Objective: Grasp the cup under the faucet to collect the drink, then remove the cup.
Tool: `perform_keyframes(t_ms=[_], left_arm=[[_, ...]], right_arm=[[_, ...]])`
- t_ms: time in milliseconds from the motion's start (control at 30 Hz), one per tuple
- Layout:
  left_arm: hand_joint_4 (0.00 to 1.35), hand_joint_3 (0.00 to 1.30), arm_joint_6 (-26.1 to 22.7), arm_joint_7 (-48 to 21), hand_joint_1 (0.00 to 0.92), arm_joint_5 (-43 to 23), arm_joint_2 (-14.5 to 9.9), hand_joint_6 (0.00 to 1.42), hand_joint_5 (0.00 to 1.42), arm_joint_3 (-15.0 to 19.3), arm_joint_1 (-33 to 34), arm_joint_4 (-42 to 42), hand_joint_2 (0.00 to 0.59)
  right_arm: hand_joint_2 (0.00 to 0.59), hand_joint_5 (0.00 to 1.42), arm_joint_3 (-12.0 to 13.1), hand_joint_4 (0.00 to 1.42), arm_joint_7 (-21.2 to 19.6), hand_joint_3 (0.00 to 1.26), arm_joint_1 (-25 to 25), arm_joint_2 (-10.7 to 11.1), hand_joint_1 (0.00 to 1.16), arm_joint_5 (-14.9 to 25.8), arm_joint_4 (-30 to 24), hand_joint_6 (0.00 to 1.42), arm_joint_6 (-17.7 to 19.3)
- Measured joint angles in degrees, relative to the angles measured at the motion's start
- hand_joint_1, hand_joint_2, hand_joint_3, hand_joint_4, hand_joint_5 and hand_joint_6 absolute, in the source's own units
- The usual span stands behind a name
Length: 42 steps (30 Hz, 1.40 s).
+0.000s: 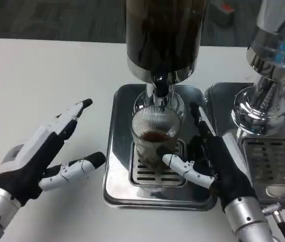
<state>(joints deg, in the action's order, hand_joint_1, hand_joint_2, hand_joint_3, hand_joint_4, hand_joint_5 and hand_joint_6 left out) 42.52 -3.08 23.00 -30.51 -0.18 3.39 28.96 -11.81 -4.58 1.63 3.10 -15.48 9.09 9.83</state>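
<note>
1. Cup (155,137) stands on the drip tray (113,166) grate, directly under the faucet (160,93) of the dark drink dispenser (163,35).
2. A shallow layer of dark liquid is in the cup bottom; filling judged begun, far from complete.
3. Right hand (210,161) is open beside the cup: thumb in front, fingers clear to its right.
4. Left hand (52,151) hovers over the tabletop (42,75), fingers spread, holding nothing.
5. Remaining: grasp cup, finish collecting, withdraw cup.

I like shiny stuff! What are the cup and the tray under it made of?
The cup looks like clear ribbed glass, maybe plastic: the dark drink shows through. The tray looks like polished metal, probably steel: it is silvery and mirrors its surroundings.
</note>
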Motion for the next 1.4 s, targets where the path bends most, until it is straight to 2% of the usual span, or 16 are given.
perform_keyframes(t_ms=[467,633,1000,1200,1400], left_arm=[[0.0,0.0,-0.5,0.18,0.0,-0.04,0.0,0.0,0.01,-1.25,0.01,1.73,0.122],[0.0,0.0,-0.5,0.17,0.0,-0.08,-0.02,0.0,0.01,-1.39,0.0,2.06,0.128],[0.0,0.0,-0.5,0.17,0.0,-0.39,-0.07,0.0,0.01,-1.39,-0.54,2.05,0.126],[0.0,0.0,-0.51,0.16,0.0,-0.46,-0.07,0.0,0.01,-1.39,-0.56,2.04,0.126],[0.0,0.0,-0.56,0.14,0.0,-1.04,-0.07,0.0,0.01,-1.42,-0.65,2.04,0.126]], right_arm=[[0.178,0.0,-0.58,0.0,0.49,0.0,-2.08,-1.2,0.71,0.81,4.84,0.12,3.48],[0.17,0.0,-0.88,0.0,0.48,0.0,-2.72,-1.41,0.72,0.81,6.11,0.18,4.06],[0.172,0.0,-1.28,0.0,0.43,0.0,-3.39,-1.48,0.73,0.39,6.82,0.18,4.34],[0.167,0.0,-2.59,0.0,0.72,0.0,-3.59,-1.96,0.73,-0.15,6.86,0.19,4.34],[0.161,0.0,-2.78,0.0,1.12,0.0,-3.0,-1.93,0.74,-0.47,6.07,0.18,4.24]])
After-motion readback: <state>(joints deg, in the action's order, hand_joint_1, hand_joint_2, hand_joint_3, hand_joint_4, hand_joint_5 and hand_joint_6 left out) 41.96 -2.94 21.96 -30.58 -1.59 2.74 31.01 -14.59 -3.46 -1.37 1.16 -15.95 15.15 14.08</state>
